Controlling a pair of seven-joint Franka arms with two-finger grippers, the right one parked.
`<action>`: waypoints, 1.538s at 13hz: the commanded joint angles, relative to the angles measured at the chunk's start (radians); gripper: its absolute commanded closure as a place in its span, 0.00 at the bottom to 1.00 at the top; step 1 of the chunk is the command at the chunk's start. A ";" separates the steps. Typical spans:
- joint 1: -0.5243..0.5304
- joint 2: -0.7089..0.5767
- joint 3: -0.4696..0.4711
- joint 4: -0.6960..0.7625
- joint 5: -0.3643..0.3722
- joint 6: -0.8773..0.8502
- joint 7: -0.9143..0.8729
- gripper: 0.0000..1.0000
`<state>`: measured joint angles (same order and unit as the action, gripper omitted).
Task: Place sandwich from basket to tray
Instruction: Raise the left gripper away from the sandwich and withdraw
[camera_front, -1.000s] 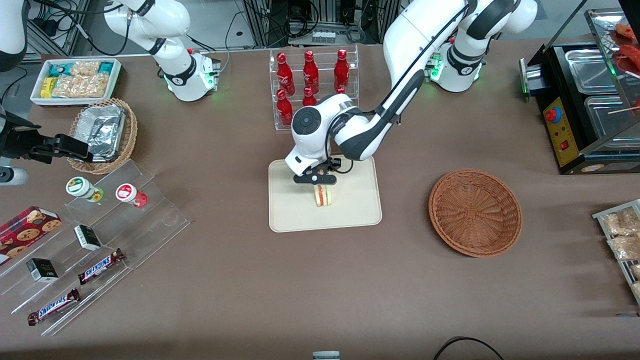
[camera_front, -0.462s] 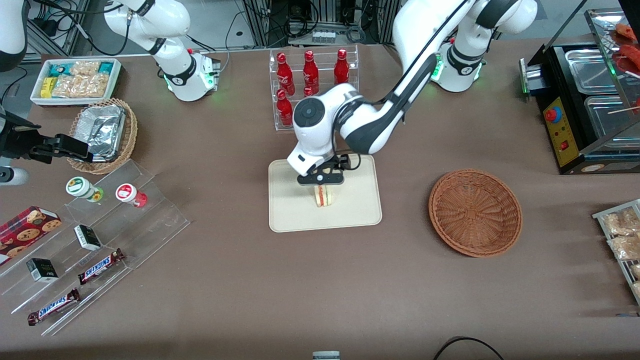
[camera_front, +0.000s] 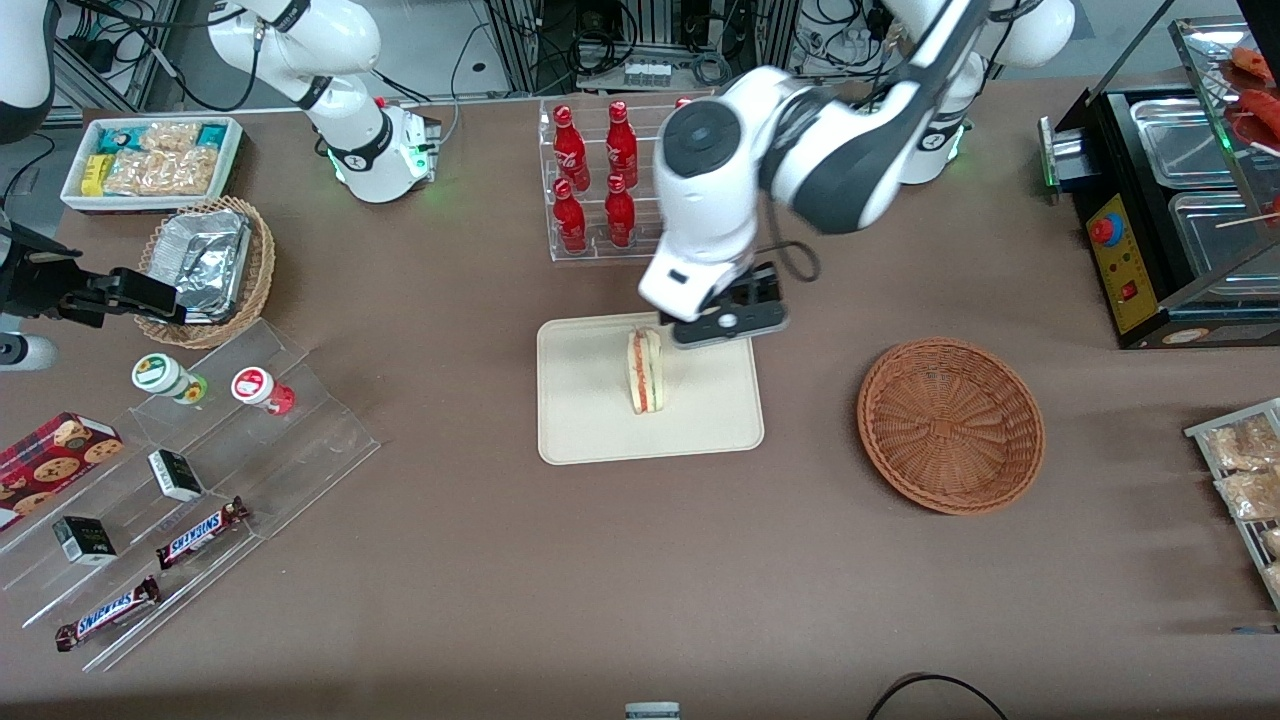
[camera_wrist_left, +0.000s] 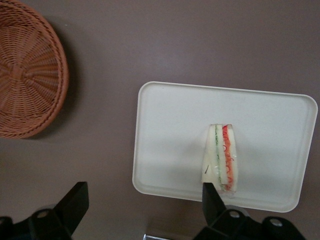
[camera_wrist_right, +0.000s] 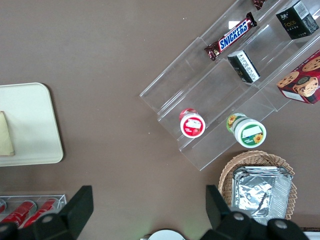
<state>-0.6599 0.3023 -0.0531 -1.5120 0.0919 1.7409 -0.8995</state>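
Your left arm reaches in from the working arm's end of the table, with its big white wrist joint high above the table, over the tray's edge that is farther from the front camera. The gripper (camera_front: 728, 322) hangs below this joint and points down. It is raised above the tray (camera_front: 590, 440), near the tray corner on the basket's side, and it touches nothing.

The sandwich (camera_front: 644, 371) stands on its edge near the middle of the tray. It is a small wedge of white bread, and you can see the layers from above: a pink-red stripe and a thin green stripe between the white slices. In the left wrist view the sandwich (camera_wrist_left: 223, 158) rests inside the tray (camera_wrist_left: 165, 125), well away from the rim on most sides and closer to the rim nearest the camera's fingers.

The claw is spread wide. In the wrist view one black fingertip (camera_wrist_left: 212, 202) shows just beside the end of the sandwich, and the other one stands well apart from it, over the bare brown table. Nothing is between them, so the gripper (camera_wrist_left: 145, 200) holds nothing.

The basket (camera_front: 950, 425) lies on the table toward the working arm's end, apart from the tray, and you see only its reddish-brown weave inside.
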 joint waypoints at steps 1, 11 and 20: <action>-0.007 -0.118 0.119 -0.037 -0.069 -0.111 0.126 0.00; -0.004 -0.278 0.427 -0.039 -0.072 -0.259 0.644 0.00; 0.625 -0.287 -0.063 -0.034 -0.072 -0.256 0.855 0.00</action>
<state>-0.1743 0.0191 0.0620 -1.5358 0.0176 1.4732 -0.0362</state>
